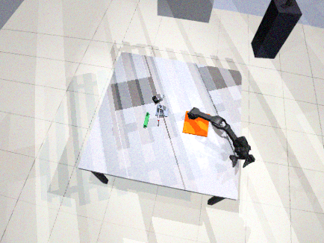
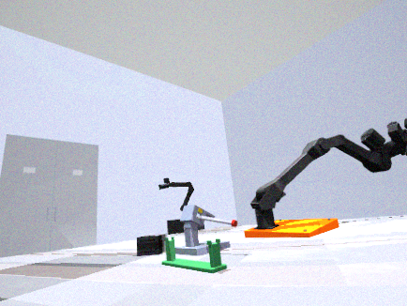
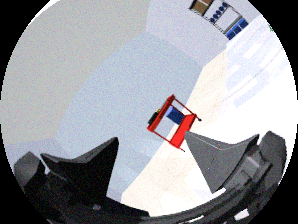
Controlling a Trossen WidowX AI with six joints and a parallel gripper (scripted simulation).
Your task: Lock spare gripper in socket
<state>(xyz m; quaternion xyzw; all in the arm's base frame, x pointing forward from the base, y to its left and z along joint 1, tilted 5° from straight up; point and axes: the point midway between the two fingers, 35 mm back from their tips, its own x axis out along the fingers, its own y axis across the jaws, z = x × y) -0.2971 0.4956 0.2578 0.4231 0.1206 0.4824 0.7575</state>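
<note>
Reaching away from mount [image 1: 163,111] [image 2: 190,235], arm [image 1: 226,127] [image 2: 300,164] extended beyond orange base [image 1: 195,128] [image 2: 305,228]; tool [image 1: 243,162] [image 3: 152,137] fingers wide apart.

Reaching out above the table's edge, elbow bent, gripper [image 1: 242,161] [image 3: 152,137] spread wide and holding nothing

My arm [image 1: 229,129] [image 2: 294,173] was matte black to dark grey all over, built of slim, straight links between chunkier, rounded joints. Blocky black housings clustered toward my far end. My jaws [image 1: 242,161] had two broad, angular fingers, faceted like wedges and tapering to points, one near black, the other looking greyer in the light. Small pale patches marked the dark curved body behind them.
</note>
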